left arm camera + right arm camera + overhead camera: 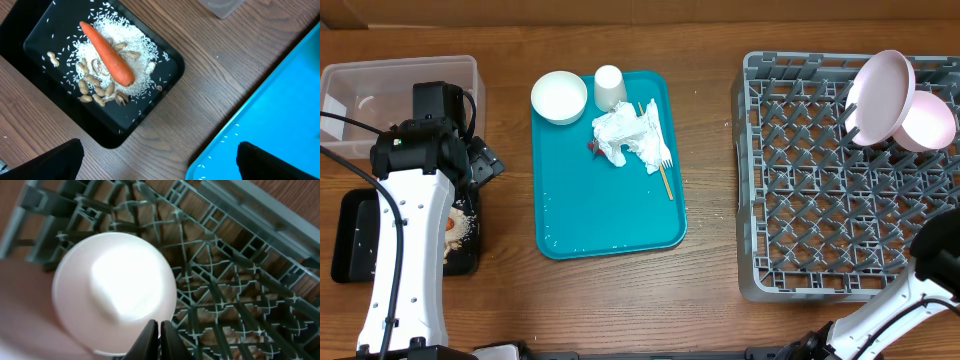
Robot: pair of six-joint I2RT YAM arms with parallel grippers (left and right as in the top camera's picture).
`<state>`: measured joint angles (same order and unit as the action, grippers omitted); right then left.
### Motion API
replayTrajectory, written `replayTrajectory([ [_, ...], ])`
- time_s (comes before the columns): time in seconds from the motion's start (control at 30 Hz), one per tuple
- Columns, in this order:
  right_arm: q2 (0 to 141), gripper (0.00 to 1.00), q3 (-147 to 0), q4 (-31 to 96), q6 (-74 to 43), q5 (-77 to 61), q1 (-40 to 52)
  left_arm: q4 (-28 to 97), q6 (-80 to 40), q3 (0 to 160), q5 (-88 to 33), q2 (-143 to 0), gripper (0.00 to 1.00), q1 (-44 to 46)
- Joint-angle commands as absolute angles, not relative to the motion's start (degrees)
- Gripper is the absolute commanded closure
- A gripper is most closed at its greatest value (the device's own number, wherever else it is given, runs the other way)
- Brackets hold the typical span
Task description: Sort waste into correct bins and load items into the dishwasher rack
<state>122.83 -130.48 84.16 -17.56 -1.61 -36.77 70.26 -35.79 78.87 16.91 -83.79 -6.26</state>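
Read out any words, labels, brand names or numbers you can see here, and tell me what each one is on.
None. No text, number or sign can be read in any view: the teal tray, rack, black tray and tub are all unmarked.

The left arm (405, 230) hid most of the black tray (355, 235); the plate (20, 305) was a blur beside the bowl (115, 290)
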Motion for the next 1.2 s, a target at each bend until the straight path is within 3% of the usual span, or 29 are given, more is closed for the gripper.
replayTrajectory([
  [0.0,123.9,0.93,-127.3,82.4,-18.2,0.4,-37.1,70.2,-35.1,79.5,16.9,-83.6,0.00,-6.3],
  [0.4,123.9,0.93,-115.0,73.0,-18.2,0.4,-37.1,70.1,-35.1,79.5,16.9,-83.6,0.00,-6.3],
  [1.17,123.9,0.93,-106.1,65.3,-18.0,0.4,-37.1,70.1,-35.1,79.5,16.9,-83.6,0.00,-6.3],
])
